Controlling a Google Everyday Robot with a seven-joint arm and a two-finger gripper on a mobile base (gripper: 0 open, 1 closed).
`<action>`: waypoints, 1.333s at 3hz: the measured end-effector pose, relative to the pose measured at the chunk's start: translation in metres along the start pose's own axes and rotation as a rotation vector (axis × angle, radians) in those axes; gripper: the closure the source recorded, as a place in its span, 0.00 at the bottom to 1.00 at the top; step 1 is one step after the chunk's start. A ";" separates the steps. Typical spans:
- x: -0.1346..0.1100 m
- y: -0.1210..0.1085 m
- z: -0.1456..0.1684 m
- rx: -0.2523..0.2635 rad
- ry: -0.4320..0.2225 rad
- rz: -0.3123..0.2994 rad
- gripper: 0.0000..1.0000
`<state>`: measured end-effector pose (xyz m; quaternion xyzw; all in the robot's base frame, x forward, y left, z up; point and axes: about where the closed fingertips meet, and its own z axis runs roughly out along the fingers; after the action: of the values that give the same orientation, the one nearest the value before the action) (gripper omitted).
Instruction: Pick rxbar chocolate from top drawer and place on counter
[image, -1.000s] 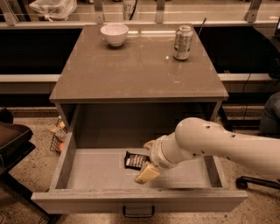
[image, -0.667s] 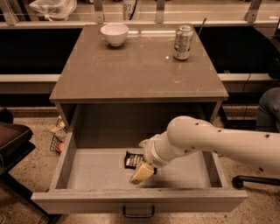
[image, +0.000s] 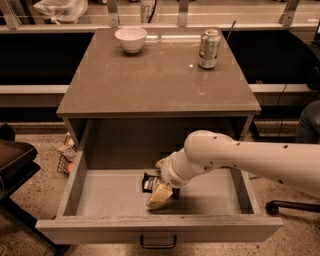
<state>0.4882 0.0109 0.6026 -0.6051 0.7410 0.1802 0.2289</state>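
Down on the smooth floor of the open top drawer (image: 100, 200) lies the chocolate bar (image: 149, 181), flat and near the middle. Our gripper (image: 155, 184) hangs over it, spread wide, one finger on each side, holding nothing. We judge the bar light, thin and slightly bendy, with a slick wrapper. Pinching across its short width looks best, before lifting it to the counter (image: 150, 85).

Lab-like workspace: speckled floor (image: 35, 192), chair base (image: 279, 205), long benches (image: 30, 89) behind counter (image: 155, 80); gripper (image: 161, 192) low in top drawer (image: 110, 195).

Tool (image: 160, 190) between top drawer (image: 102, 196) walls, open above
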 end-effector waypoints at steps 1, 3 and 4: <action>0.003 -0.006 0.010 -0.013 0.007 0.001 0.20; 0.018 -0.008 0.008 -0.024 0.045 0.018 0.60; 0.014 -0.008 0.001 -0.023 0.045 0.018 0.84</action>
<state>0.4940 -0.0011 0.5942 -0.6049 0.7493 0.1771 0.2034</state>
